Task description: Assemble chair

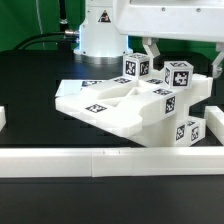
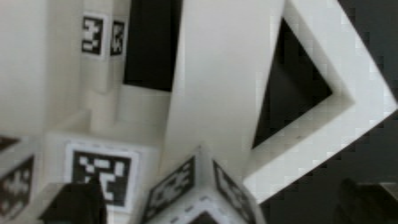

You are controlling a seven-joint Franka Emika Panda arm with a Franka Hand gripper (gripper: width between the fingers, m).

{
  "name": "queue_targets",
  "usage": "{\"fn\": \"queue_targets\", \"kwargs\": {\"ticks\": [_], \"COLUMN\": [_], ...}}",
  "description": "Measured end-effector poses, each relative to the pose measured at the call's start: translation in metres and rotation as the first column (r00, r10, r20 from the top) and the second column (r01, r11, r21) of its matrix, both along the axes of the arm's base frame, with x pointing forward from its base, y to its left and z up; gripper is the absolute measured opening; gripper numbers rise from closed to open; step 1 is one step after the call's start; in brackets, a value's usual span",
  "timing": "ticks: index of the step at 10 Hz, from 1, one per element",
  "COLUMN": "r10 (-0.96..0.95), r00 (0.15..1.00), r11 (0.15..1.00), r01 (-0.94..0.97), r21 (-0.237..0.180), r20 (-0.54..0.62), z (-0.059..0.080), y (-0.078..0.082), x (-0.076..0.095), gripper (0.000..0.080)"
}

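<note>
Tool [image 1: 160, 55] jaws are held spread above the chair [image 1: 140, 105], gripping nothing; the chair is braced against the border wall [image 1: 110, 158] on the bench [image 1: 40, 70].

Glossy white Panda arm [image 1: 100, 28] with rounded cylindrical base, dark triangular mark on its front, boxy white wrist housing above the gripper [image 1: 160, 62], slim pale fingers [image 1: 150, 52], dark blurred fingertips [image 2: 75, 200] in wrist view
</note>
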State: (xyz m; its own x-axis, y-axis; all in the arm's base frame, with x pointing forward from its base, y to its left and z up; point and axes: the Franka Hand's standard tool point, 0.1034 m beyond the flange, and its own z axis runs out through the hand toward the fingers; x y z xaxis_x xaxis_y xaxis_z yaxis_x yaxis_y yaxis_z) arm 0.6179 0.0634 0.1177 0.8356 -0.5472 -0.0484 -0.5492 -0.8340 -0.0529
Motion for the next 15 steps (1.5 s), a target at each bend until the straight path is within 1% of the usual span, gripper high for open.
{"fn": "queue_targets", "kwargs": {"ticks": [1,3,4,5,6,7,9,10,11,12,14,15], "r10": [0.090,0.305,0.398,0.453,0.551,0.614,0.639,0.638,0.638,0.638,0.611,0.507], "r00": [0.996,0.952,0.917,0.891,0.835,0.789,0.769,0.770,0.770,0.770,0.791,0.861], "r11": [0.996,0.952,0.917,0.891,0.835,0.789,0.769,0.770,0.770,0.770,0.791,0.862], "r01": [-0.090,-0.305,-0.398,-0.453,-0.550,-0.613,-0.638,-0.637,-0.637,-0.637,-0.610,-0.505], "r21": [-0.001,-0.009,-0.016,-0.020,-0.032,-0.033,-0.033,-0.033,-0.033,-0.033,-0.032,-0.046], "r20": [0.008,0.021,0.023,0.023,0.020,0.021,0.023,0.022,0.022,0.022,0.022,0.045], "z": [0.001,0.001,0.000,0.000,-0.001,-0.002,-0.003,-0.003,-0.003,-0.003,-0.003,-0.003], "y": [0.000,-0.001,-0.002,-0.003,-0.006,-0.010,-0.012,-0.012,-0.012,-0.012,-0.012,-0.012], "x": [0.002,0.002,0.002,0.002,0.001,0.000,0.000,-0.001,-0.001,-0.001,-0.001,0.002], "gripper": [0.0649,0.0649,0.0649,0.0649,0.0649,0.0649,0.0649,0.0537,0.0399,0.0280,0.0282,0.0282]}}
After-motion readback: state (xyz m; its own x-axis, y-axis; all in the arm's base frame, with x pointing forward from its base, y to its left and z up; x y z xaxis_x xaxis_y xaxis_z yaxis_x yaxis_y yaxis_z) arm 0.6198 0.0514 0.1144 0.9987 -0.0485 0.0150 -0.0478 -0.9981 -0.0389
